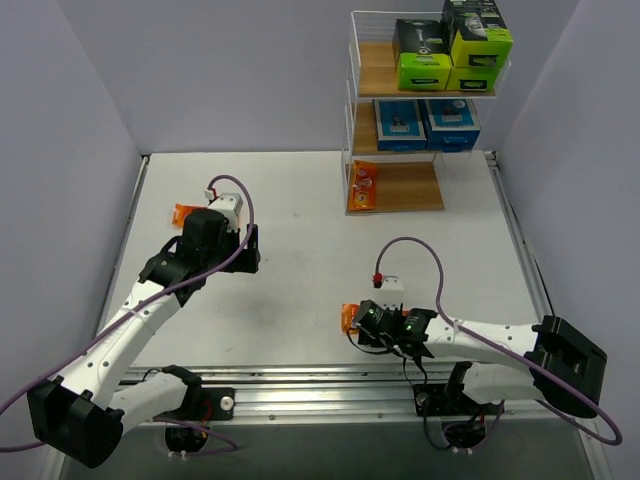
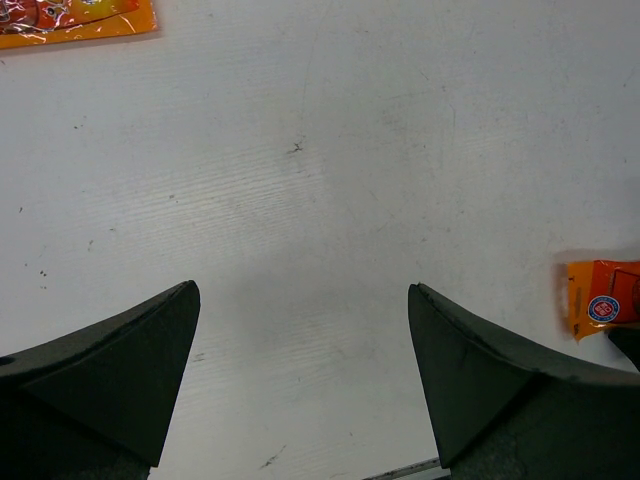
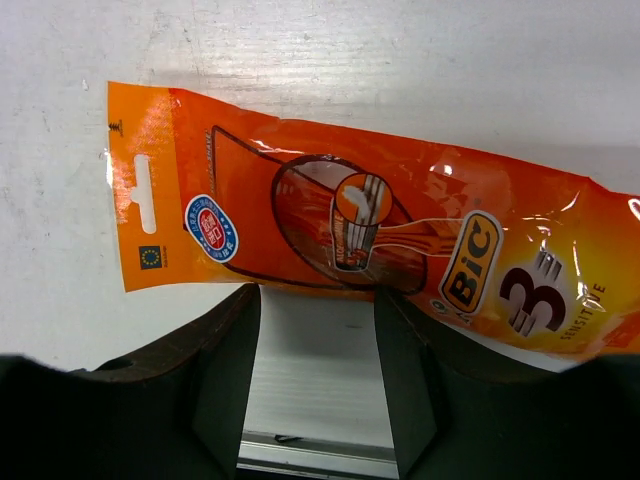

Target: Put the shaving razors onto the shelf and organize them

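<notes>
Orange glossy BIC packet (image 3: pixel 360 245) flat on the desk (image 3: pixel 400 60), lower centre overhead. Right hand (image 3: pixel 315 300) half open, tips at its edge, gripping nothing; left hand (image 2: pixel 303 300) wide open, empty.

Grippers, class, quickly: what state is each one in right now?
Left gripper: open, holding nothing.
Right gripper: open, fingers at the orange razor packet edge, nothing held.

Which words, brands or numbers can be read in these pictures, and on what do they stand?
"BiC": on the orange packet.
"3": same packet.
"SENSITIVE": same packet.
Its round sticker: too blurred to read.
Shelf boxes: print too small.
</notes>
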Available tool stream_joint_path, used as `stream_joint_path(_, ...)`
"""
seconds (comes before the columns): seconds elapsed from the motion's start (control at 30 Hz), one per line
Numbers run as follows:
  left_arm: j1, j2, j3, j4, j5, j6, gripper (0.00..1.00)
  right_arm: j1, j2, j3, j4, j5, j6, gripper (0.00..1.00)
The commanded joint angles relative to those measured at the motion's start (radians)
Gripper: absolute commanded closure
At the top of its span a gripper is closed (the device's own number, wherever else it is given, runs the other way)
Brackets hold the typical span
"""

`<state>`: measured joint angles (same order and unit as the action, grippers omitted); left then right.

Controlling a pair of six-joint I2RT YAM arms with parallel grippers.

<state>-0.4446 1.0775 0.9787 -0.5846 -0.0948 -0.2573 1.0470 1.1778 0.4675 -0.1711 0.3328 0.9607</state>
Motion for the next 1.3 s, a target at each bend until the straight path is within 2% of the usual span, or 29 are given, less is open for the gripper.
stream_joint_path(0.0, -0.005, -0.002, 0.043, 0.008, 0.017, 0.01, 0.06, -0.021, 0.046, 0.029, 0.056, 0.063, 0.0, 0.55)
stream_joint_path(0.23, -0.005, -0.007, 0.043, 0.008, 0.027, 0.01, 0.06, -0.226, 0.201, 0.098, 0.225, -0.001, -0.166, 0.53)
stream_joint_path(0.4, -0.005, -0.008, 0.044, 0.008, 0.032, 0.01, 0.06, -0.376, 0.354, 0.271, 0.337, -0.092, -0.286, 0.5)
stream_joint_path(0.53, -0.006, -0.01, 0.043, 0.006, 0.027, 0.012, 0.06, -0.396, 0.431, 0.434, 0.372, -0.158, -0.338, 0.46)
stream_joint_path(0.63, -0.008, -0.011, 0.043, 0.005, 0.023, 0.012, 0.06, -0.433, 0.421, 0.485, 0.397, -0.224, -0.346, 0.46)
stream_joint_path(0.7, -0.009, -0.011, 0.044, 0.003, 0.021, 0.012, 0.06, -0.458, 0.369, 0.476, 0.404, -0.265, -0.347, 0.46)
stream_joint_path(0.9, -0.013, -0.014, 0.043, 0.011, 0.035, 0.01, 0.06, -0.528, 0.185, 0.358, 0.34, -0.252, -0.382, 0.46)
stream_joint_path(1.07, -0.014, -0.011, 0.043, 0.011, 0.041, 0.009, 0.06, -0.538, 0.102, 0.239, 0.278, -0.21, -0.349, 0.53)
stream_joint_path(1.23, -0.017, -0.008, 0.041, 0.011, 0.037, 0.007, 0.06, -0.539, 0.075, 0.129, 0.307, -0.196, -0.31, 0.52)
stream_joint_path(1.27, -0.019, -0.007, 0.041, 0.011, 0.035, 0.007, 0.06, -0.539, 0.075, 0.114, 0.311, -0.181, -0.301, 0.49)
